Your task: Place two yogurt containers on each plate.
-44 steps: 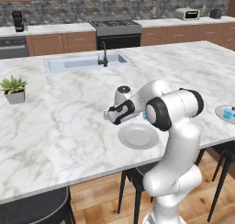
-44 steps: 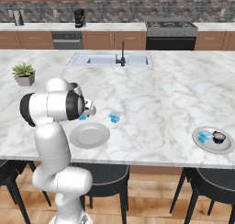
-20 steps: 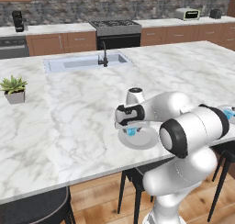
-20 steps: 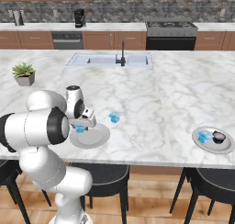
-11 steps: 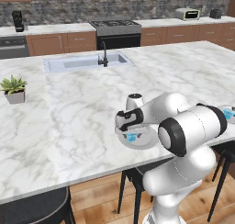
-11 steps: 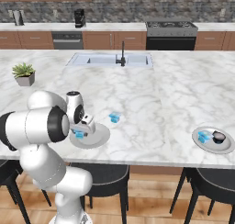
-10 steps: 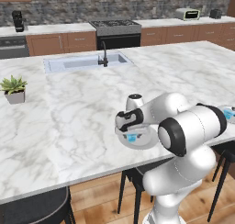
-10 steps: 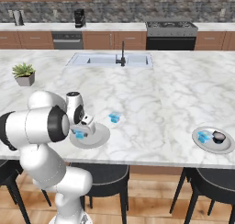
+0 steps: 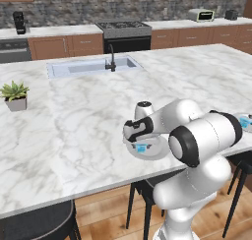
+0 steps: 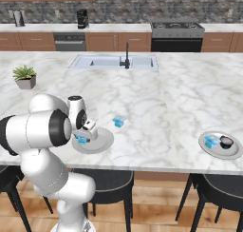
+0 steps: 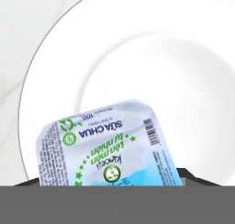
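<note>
A small blue yogurt container (image 11: 108, 149) with a printed pale lid sits between my gripper's (image 9: 141, 144) fingertips. The jaws are shut on its sides, and it hangs low over the near grey plate (image 11: 137, 53). In the right base view that cup (image 10: 81, 140) is at the left part of the same plate (image 10: 102, 141), under the gripper (image 10: 83, 137). A second yogurt container (image 10: 118, 122) stands on the marble just beyond this plate. The other plate (image 10: 232, 151), far right, carries a blue cup (image 10: 210, 141) and a small dark object (image 10: 226, 141).
The plates lie on a marble island near its front edge, with stools below it. A sink with a black faucet (image 9: 112, 63) is set into the far side. A potted plant (image 9: 15, 96) stands at the left.
The gripper has carried the blue cup from the marble beyond the near plate to just over its surface. The other cup and the far plate have not moved.
</note>
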